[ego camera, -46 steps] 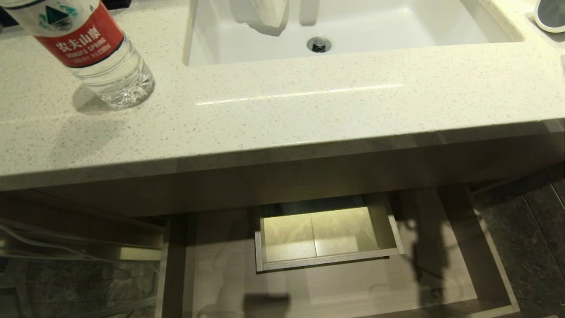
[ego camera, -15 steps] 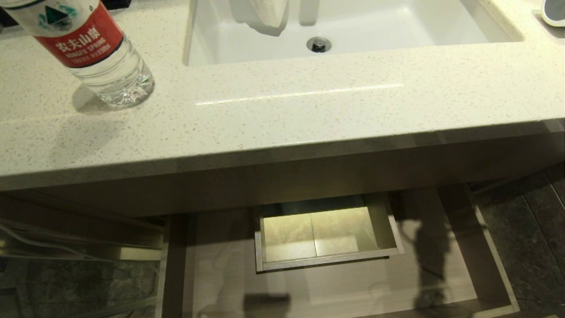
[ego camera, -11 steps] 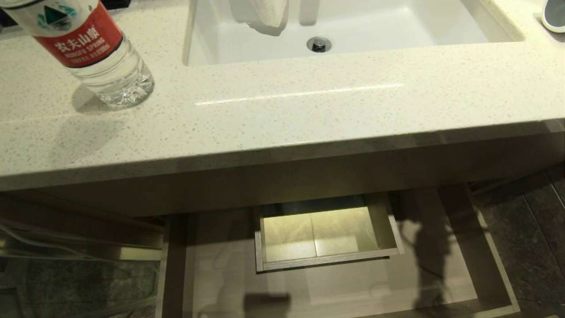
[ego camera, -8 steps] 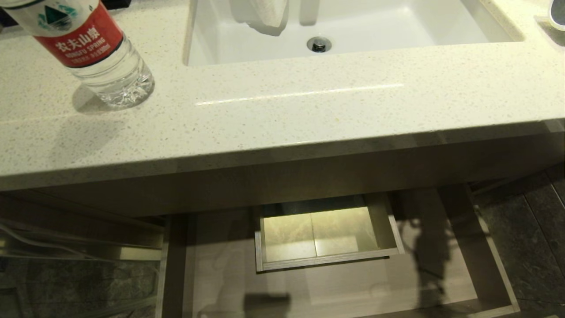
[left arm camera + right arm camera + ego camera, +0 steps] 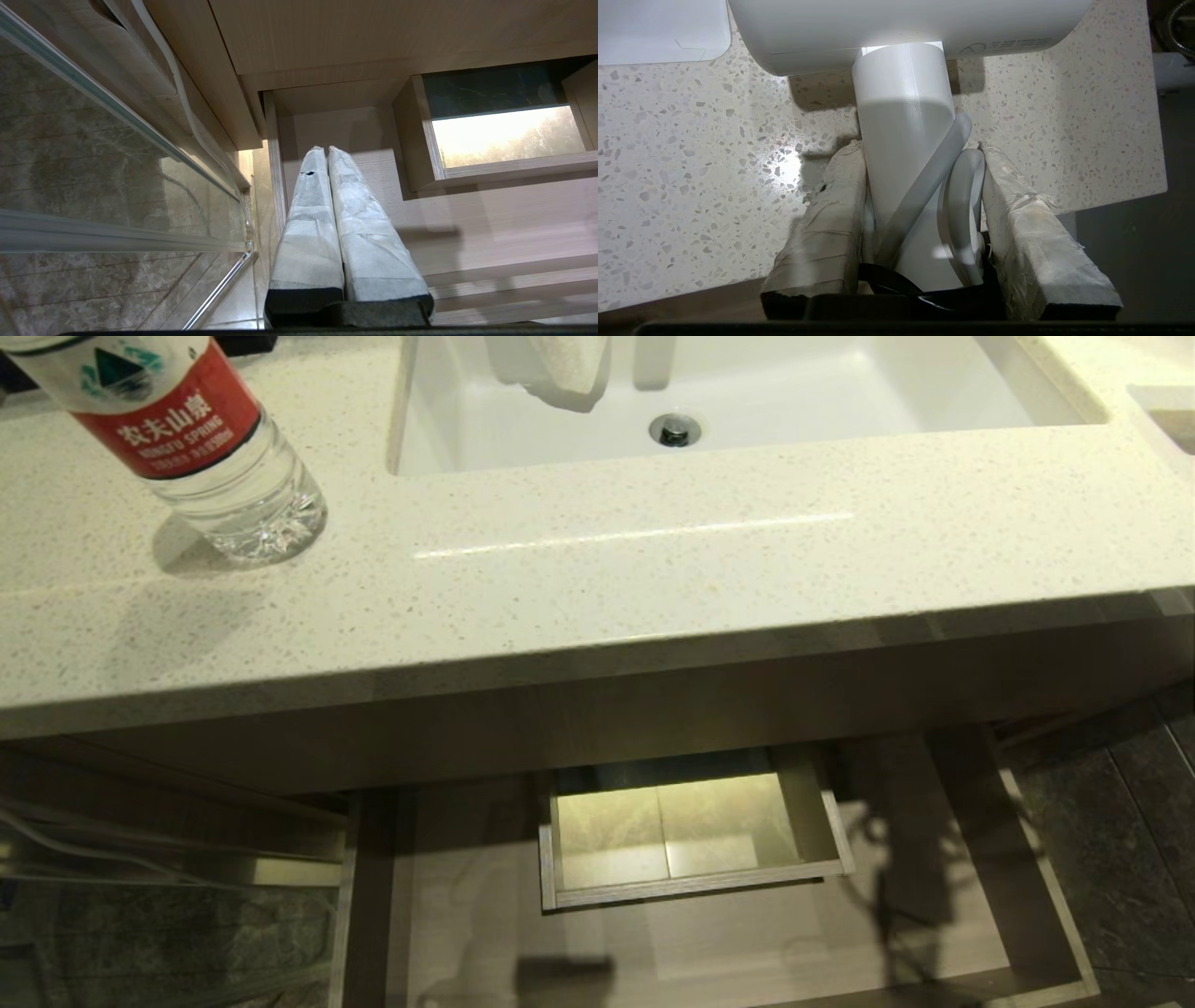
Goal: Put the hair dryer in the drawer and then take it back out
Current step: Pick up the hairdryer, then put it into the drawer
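Note:
In the right wrist view my right gripper [image 5: 920,147] is shut on the straight handle of the white hair dryer [image 5: 901,32], with a loop of its white cord [image 5: 966,196] pinched in too. The barrel lies crosswise beyond the fingertips, over the corner of the speckled counter [image 5: 691,163]. Neither shows in the head view. The wood-grain drawer [image 5: 1046,915] stands pulled out under the counter, with a boxed cut-out [image 5: 691,831] inside. My left gripper [image 5: 325,149] hangs shut and holding nothing above the left end of the drawer [image 5: 467,224].
A water bottle [image 5: 187,439] with a red label stands at the counter's back left. The white sink [image 5: 728,392] has a towel [image 5: 560,369] draped into it. A glass panel [image 5: 93,163] stands left of the cabinet. Dark floor tiles [image 5: 1130,840] lie to the right.
The round white end of the hair dryer at the head view's top right corner has slid out of view. The arm's shadow on the drawer's right part has shifted. The left arm is still.

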